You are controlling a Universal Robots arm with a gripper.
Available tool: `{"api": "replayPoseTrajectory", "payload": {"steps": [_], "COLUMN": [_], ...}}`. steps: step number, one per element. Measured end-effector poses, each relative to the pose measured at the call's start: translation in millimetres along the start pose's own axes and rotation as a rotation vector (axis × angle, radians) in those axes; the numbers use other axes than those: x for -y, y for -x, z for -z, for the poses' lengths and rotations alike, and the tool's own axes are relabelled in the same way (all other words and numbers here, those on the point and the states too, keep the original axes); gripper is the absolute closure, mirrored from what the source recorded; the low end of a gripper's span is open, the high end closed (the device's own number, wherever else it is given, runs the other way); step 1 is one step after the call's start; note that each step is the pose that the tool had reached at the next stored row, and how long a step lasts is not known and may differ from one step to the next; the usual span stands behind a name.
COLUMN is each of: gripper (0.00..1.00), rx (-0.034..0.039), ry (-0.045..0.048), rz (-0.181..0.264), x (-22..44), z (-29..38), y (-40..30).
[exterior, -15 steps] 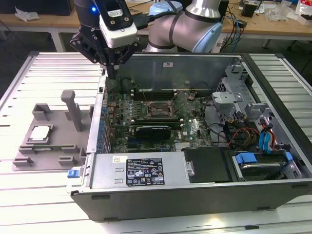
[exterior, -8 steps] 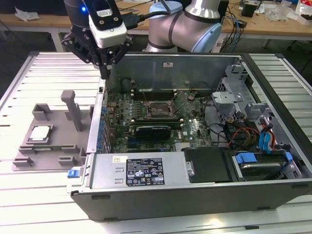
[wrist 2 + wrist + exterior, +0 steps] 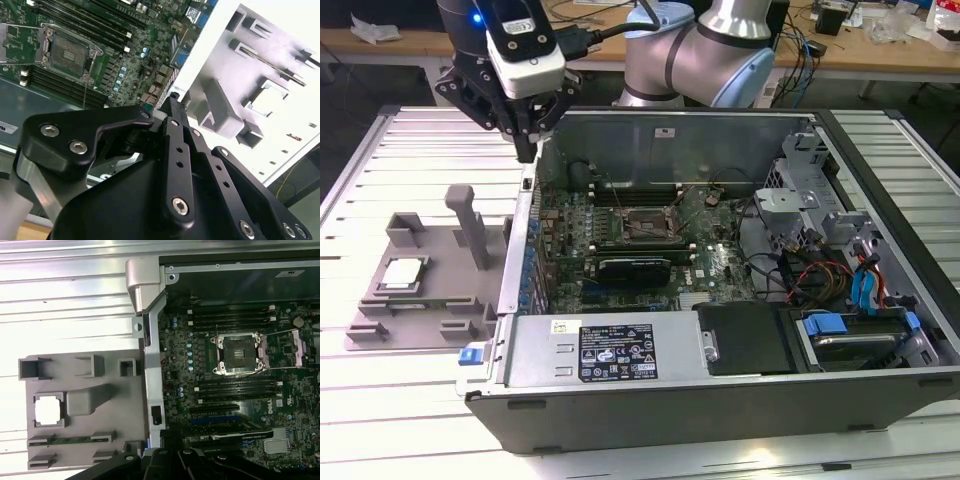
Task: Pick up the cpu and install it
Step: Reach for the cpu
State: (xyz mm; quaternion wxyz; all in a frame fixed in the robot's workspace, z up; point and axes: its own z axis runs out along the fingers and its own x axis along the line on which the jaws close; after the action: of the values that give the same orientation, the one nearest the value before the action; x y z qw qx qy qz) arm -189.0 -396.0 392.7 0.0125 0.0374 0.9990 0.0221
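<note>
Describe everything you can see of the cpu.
The cpu is a flat square chip with a shiny silver-grey metal top and a thin darker rim. It lies flat, top up, in a square recess of the grey fixture, which stands beside the open computer case. Only the fixture touches it.

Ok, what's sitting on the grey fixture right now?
The cpu lies in its square recess on the grey fixture, beside an upright post. The recess floor beneath the cpu is covered by it.
</note>
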Motion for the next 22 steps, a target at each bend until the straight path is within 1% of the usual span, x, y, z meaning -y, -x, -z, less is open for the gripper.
{"api": "replayPoseTrajectory", "payload": {"steps": [4, 7, 12, 15, 22], "gripper": [0.89, 0.89, 0.89, 0.89, 0.89], "rx": [0.0000, 0.0000, 0.0000, 0.0001, 0.0001], "ry": [0.0000, -0.0001, 0.0000, 0.0000, 0.0000], "rz": [0.000, 0.000, 0.000, 0.000, 0.000], "x": [0.3, 0.7, 0.9, 1.3, 2.0], "z": [0.1, 0.3, 0.3, 0.5, 0.7], "y": [-3.8, -9.6, -12.5, -17.4, -26.2]}}
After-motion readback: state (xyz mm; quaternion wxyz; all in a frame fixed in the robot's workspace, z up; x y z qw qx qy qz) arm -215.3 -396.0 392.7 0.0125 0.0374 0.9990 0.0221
